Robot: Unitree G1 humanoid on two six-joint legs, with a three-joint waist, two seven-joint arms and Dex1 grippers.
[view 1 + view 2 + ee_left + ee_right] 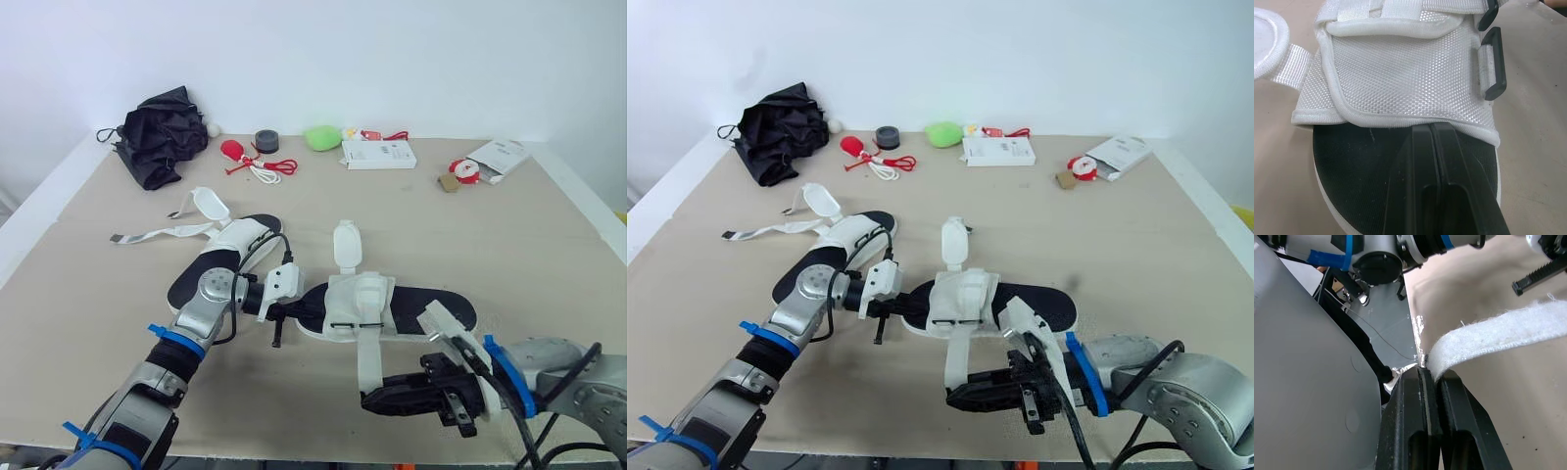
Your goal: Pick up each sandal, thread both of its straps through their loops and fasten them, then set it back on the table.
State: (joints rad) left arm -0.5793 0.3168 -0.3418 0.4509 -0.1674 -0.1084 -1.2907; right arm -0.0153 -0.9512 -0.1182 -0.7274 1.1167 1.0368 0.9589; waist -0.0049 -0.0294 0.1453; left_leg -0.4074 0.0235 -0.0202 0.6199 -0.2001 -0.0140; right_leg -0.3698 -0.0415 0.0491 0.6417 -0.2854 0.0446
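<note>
Your right gripper [1432,377] clamps the strap [1498,335] by its free end, the sandal [431,308] lying crosswise just beyond its jaws; your left gripper [1431,128], clenched empty, rests on the footbed [1361,166], nearer the loop [1493,66].

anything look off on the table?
The far sandal has straps undone, its long strap trailing flat to the robot's left. The near sandal has one strap stretched toward the near edge of the table, pinched in the right gripper. Nothing spilled or damaged.

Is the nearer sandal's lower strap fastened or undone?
Undone. The strap is drawn out, running from the sandal toward the table's near edge, its end pinched in the shut right tool.
</note>
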